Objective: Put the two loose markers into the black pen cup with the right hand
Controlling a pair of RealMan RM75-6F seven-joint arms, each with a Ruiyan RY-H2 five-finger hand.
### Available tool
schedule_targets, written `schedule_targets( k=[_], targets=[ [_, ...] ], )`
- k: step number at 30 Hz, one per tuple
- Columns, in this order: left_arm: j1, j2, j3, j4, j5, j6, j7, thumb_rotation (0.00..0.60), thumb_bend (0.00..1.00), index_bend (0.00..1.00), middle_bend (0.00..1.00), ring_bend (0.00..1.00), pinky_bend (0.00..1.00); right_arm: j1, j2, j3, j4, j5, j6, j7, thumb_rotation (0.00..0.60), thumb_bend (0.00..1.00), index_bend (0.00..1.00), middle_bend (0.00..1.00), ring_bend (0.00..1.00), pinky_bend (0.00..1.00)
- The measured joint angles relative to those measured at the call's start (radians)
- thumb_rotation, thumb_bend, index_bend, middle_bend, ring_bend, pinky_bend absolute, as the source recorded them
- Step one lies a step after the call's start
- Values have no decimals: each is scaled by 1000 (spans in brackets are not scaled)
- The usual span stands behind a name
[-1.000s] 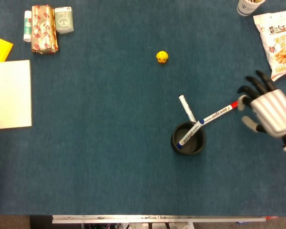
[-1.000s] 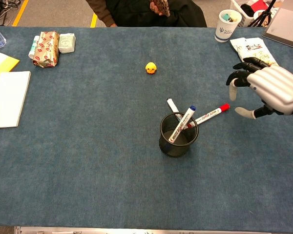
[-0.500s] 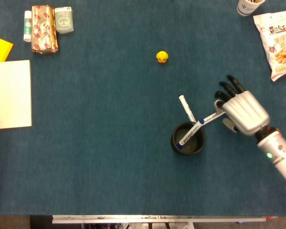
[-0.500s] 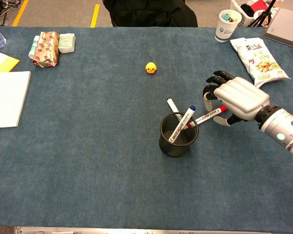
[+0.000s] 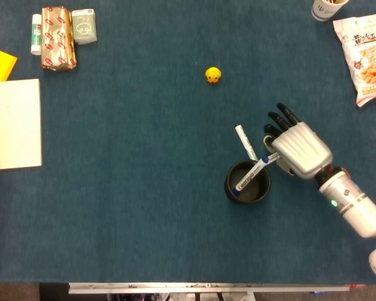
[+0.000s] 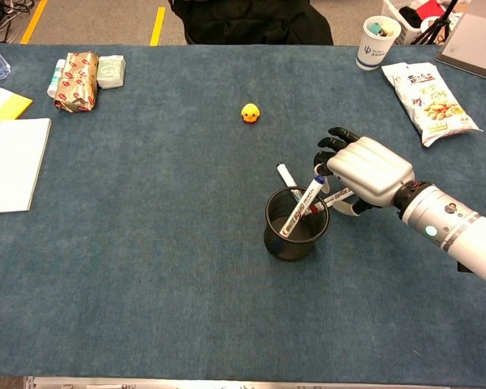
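The black mesh pen cup [image 5: 229, 187] [image 6: 290, 241] stands right of the table's middle. A blue-capped marker [image 5: 249, 175] [image 6: 301, 207] leans inside it. A second marker [image 5: 271, 157] [image 6: 334, 198] rests slanted on the table behind and to the right of the cup, with its red-capped end hidden beneath my right hand [image 5: 296, 148] [image 6: 363, 170]. That hand hovers over it with fingers stretched toward the far side and the thumb below the marker; no closed grip shows. A white marker [image 5: 245, 142] [image 6: 285, 174] shows just behind the cup. My left hand is out of both views.
A small yellow duck toy [image 5: 213, 74] sits farther back. A snack bag [image 5: 370, 56] and a paper cup [image 6: 377, 40] are at the far right. White and yellow notebooks [image 5: 15, 122] lie at the left edge, with a gold wrapped box [image 5: 57, 37] behind them.
My right hand has moved left from beside the snack bag, and it now covers the red-capped end of the slanted marker. The markers and cup have stayed put.
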State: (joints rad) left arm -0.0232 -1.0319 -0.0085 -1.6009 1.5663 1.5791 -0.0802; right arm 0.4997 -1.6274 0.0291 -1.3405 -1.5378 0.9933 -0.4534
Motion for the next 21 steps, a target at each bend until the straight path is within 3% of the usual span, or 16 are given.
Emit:
schedule_targets(
  k=[13,21],
  targets=[
    [2,-4,-1,12,-4,-4,-9,600,195,106,165,193,240,19,-29,-13,30,36,-25,-24,600,240,535,340,128,32],
    [2,-7,-1,18,-5,-6,-13,600,195,106,166,193,240,24,-25,-14,24,58,-29,-30,600,264,599,340,128,32]
  ],
)
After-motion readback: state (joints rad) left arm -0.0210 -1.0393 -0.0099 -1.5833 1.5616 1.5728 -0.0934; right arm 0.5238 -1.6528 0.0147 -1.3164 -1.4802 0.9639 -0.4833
